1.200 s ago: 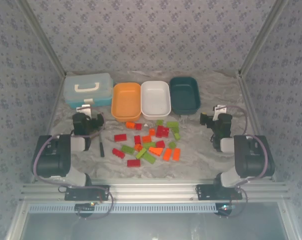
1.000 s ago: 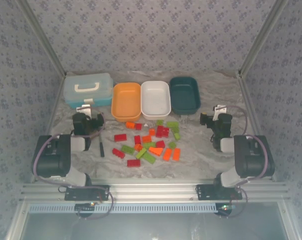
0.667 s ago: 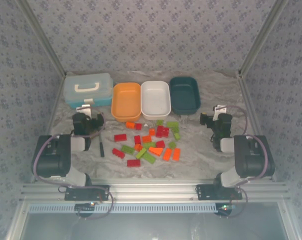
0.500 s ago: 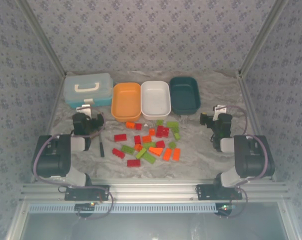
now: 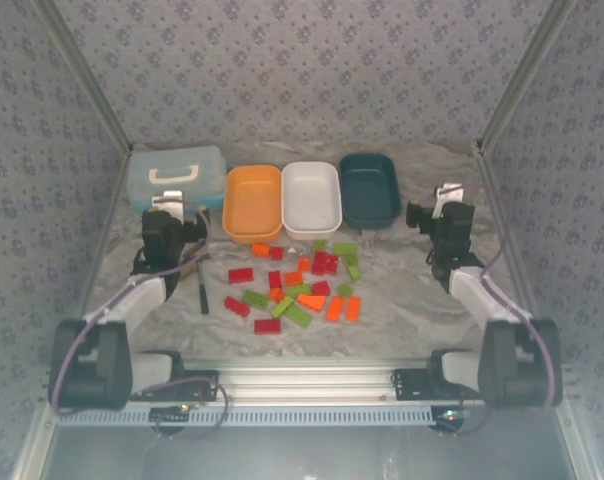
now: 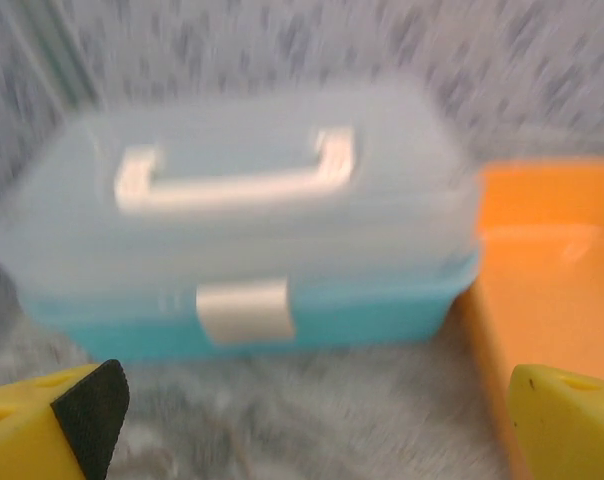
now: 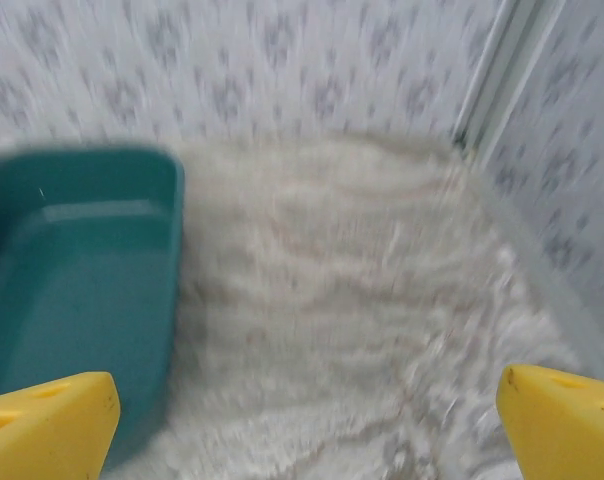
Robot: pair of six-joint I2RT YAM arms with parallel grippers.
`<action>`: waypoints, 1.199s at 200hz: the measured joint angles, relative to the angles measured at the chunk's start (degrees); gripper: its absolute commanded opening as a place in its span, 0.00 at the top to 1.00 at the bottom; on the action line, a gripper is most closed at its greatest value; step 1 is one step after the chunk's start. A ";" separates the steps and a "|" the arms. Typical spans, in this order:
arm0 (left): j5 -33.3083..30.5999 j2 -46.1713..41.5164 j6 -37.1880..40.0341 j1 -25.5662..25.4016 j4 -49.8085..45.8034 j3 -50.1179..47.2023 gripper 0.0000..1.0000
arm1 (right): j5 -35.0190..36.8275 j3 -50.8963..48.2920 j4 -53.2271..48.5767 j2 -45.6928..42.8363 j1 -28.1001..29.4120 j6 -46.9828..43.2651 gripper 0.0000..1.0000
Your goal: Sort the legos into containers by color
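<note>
While the left gripper (image 6: 302, 430) and the right gripper (image 7: 302, 430) both hang empty with fingers spread wide, the legos (image 5: 297, 285) lie scattered just nearside of the white tray (image 5: 311, 200), between them, long axes mixed. Neither gripper seems clearly nearer, and bare table (image 5: 402, 290) rings the pile.

My left arm (image 5: 132, 295) and right arm (image 5: 477, 290): black joints, white links, looping purple cables (image 5: 64, 335), yellow black-padded fingers (image 6: 32, 425).
</note>
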 measured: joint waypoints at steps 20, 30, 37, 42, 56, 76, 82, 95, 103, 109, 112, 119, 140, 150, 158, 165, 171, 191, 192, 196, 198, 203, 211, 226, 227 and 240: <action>-3.21 -8.48 -0.24 -2.95 -7.13 5.22 0.01 | 3.19 8.48 -11.13 -8.26 4.46 2.56 0.00; -5.11 -11.67 -2.43 -3.85 -11.43 8.15 0.01 | 3.32 13.33 -17.25 -11.19 5.88 6.45 0.00; -6.62 -13.51 -5.86 -4.09 -15.34 10.56 0.01 | 3.37 16.50 -21.49 -12.87 5.97 10.69 0.00; -7.96 -14.71 -9.16 -4.11 -18.36 12.33 0.01 | 3.56 18.03 -23.96 -13.81 5.70 13.99 0.00; -9.33 -17.38 -16.74 -2.91 -22.93 14.25 0.01 | 2.49 19.63 -29.66 -15.96 3.80 21.59 0.00; -5.57 -18.34 -25.03 1.29 -29.81 14.82 0.01 | 0.07 19.98 -37.77 -15.13 2.84 26.95 0.03; -4.44 -17.44 -26.86 1.79 -32.41 15.56 0.01 | 0.52 20.72 -41.20 -13.64 4.48 27.71 0.06; -2.01 -14.93 -29.40 0.70 -37.83 17.68 0.01 | 2.91 23.30 -48.28 -9.42 10.91 28.65 0.11; -0.98 -13.09 -30.18 -0.83 -40.89 18.80 0.01 | 4.33 24.94 -52.02 -6.58 15.32 29.05 0.13; -0.39 -12.22 -30.45 -2.38 -43.01 19.39 0.01 | 5.44 26.25 -55.01 -4.26 19.19 29.35 0.16; -0.02 -11.89 -30.64 -3.56 -44.44 19.67 0.01 | 6.01 26.80 -56.28 -3.30 20.70 29.55 0.17; 0.31 -11.72 -30.82 -5.90 -46.95 20.00 0.01 | 6.91 27.93 -59.17 -1.01 24.52 30.05 0.20; 1.22 -12.98 -31.01 -13.05 -53.20 20.52 0.01 | 8.63 29.11 -65.79 4.94 34.49 32.44 0.19; 1.44 -13.97 -31.06 -15.76 -55.63 20.52 0.01 | 9.31 29.11 -68.39 7.63 38.38 33.62 0.19; 1.64 -14.91 -31.30 -17.49 -57.40 20.52 0.01 | 9.38 29.11 -70.14 10.08 41.11 34.62 0.19; 1.86 -15.72 -31.50 -18.64 -58.73 20.52 0.01 | 9.20 29.11 -71.32 12.31 43.01 35.39 0.19; 2.14 -16.37 -31.74 -19.43 -59.76 20.52 0.01 | 9.07 29.11 -72.13 14.03 44.04 35.98 0.20; 3.23 -18.47 -32.35 -21.44 -62.12 20.46 0.01 | 7.85 28.55 -73.09 19.02 44.81 37.16 0.22; 3.32 -18.62 -32.39 -21.53 -62.25 20.46 0.01 | 7.76 28.46 -73.11 19.28 44.78 37.20 0.22; 3.50 -18.93 -32.57 -21.77 -62.49 20.46 0.01 | 7.50 28.22 -73.09 19.89 44.68 37.35 0.22; 3.58 -19.08 -32.68 -21.88 -62.64 20.44 0.01 | 7.37 28.06 -73.09 20.20 44.61 37.48 0.23; 3.87 -19.50 -32.89 -22.23 -62.97 20.44 0.01 | 6.93 27.65 -73.07 20.90 44.37 37.57 0.24; 4.07 -19.98 -33.22 -22.58 -63.32 20.37 0.01 | 6.16 26.97 -72.89 21.59 43.95 37.70 0.26; 4.55 -20.55 -33.66 -23.12 -63.69 20.06 0.01 | 4.70 25.88 -72.17 22.58 42.58 37.59 0.28; 4.59 -20.55 -33.68 -23.15 -63.71 20.06 0.01 | 4.63 25.86 -72.13 22.62 42.49 37.57 0.28; 4.76 -20.57 -33.97 -23.41 -63.87 19.85 0.01 | 3.58 25.75 -71.43 23.85 41.07 37.42 0.30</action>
